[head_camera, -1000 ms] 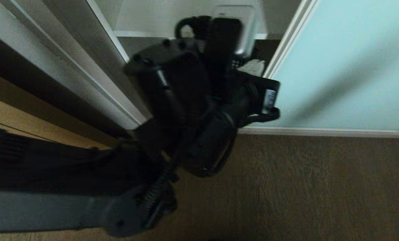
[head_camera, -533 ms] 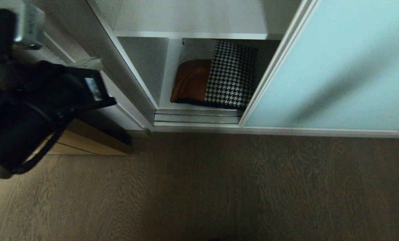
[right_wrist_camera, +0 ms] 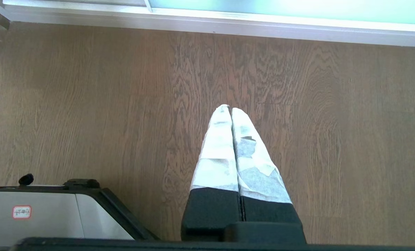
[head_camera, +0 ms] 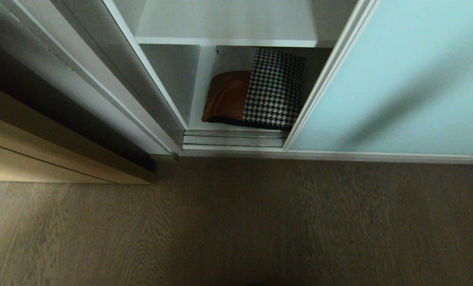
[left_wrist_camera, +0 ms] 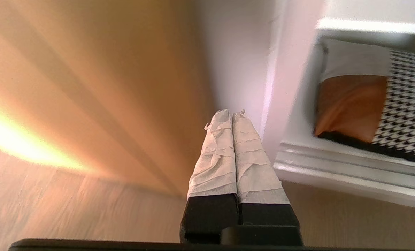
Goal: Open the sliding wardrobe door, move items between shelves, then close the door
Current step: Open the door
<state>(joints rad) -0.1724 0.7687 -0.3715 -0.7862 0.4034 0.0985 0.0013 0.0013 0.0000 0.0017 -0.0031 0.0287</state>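
1. Two grippers, both clenched empty: left gripper near the wardrobe's corner, right gripper over the wooden floor.
2. One cushion lies on the bottom shelf, probably flat.
3. One sliding wardrobe door covers the right side.

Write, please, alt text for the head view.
A cushion, houndstooth and tan-brown, lies on the wardrobe's bottom shelf under a bare white shelf. The aqua sliding door stands open at right, above the wood floor.

Cushion houndstooth black-white, tan-brown, white; door pale aqua; floor brown woodgrain.
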